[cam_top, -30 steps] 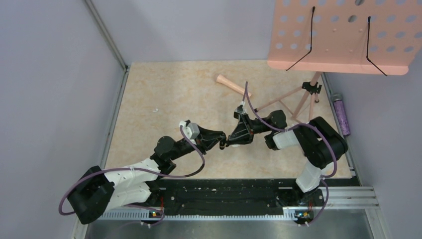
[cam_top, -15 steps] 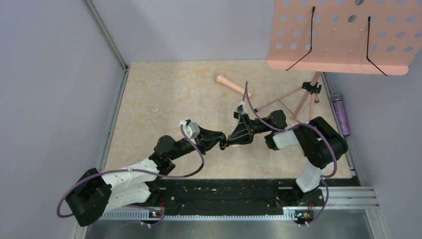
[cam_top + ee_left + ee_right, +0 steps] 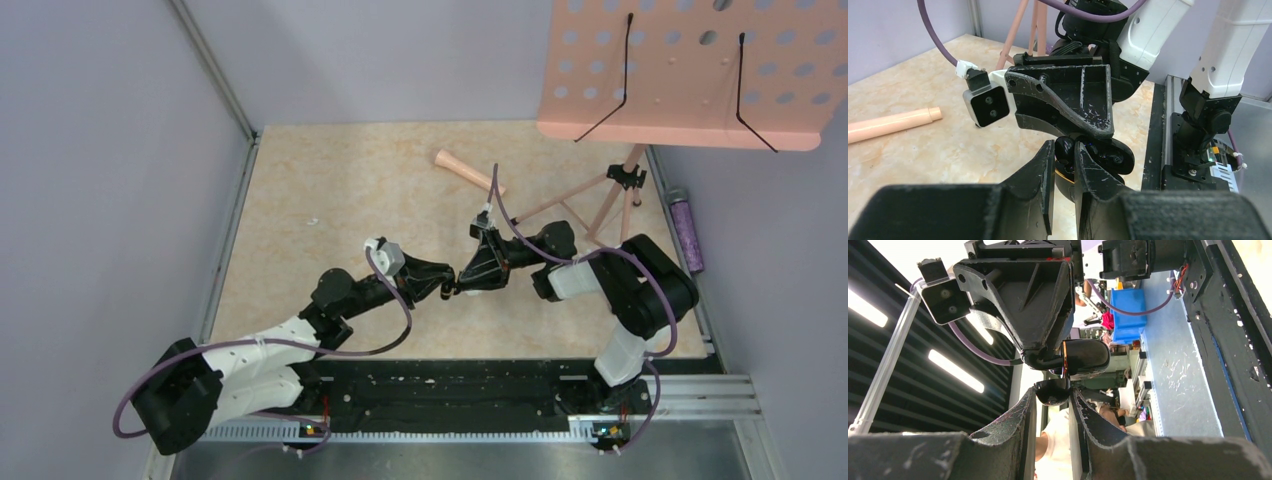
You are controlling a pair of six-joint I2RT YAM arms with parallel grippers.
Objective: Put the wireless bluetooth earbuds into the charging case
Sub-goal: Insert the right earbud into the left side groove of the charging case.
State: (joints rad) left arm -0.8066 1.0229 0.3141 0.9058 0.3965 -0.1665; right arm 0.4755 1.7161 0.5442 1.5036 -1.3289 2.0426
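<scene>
A glossy black charging case (image 3: 1105, 156) with an orange seam hangs above the table's middle, held between both grippers. My left gripper (image 3: 1064, 147) is shut on one rounded half of it. My right gripper (image 3: 1053, 392) is shut on the other black half, and the case body (image 3: 1087, 357) shows just beyond its fingertips. In the top view the two grippers meet tip to tip, left (image 3: 447, 286) and right (image 3: 463, 281). A tiny white speck (image 3: 313, 221), possibly an earbud, lies on the table at the far left. It is too small to make out. No earbud shows in the wrist views.
A pink music stand (image 3: 690, 70) stands at the back right, its tripod legs (image 3: 590, 205) spread close behind my right arm. A pink tube (image 3: 468, 170) lies on the table behind the grippers. A purple cylinder (image 3: 686, 232) lies beyond the right edge.
My left arm has shifted very slightly. Both grippers stay pressed together on the case.
</scene>
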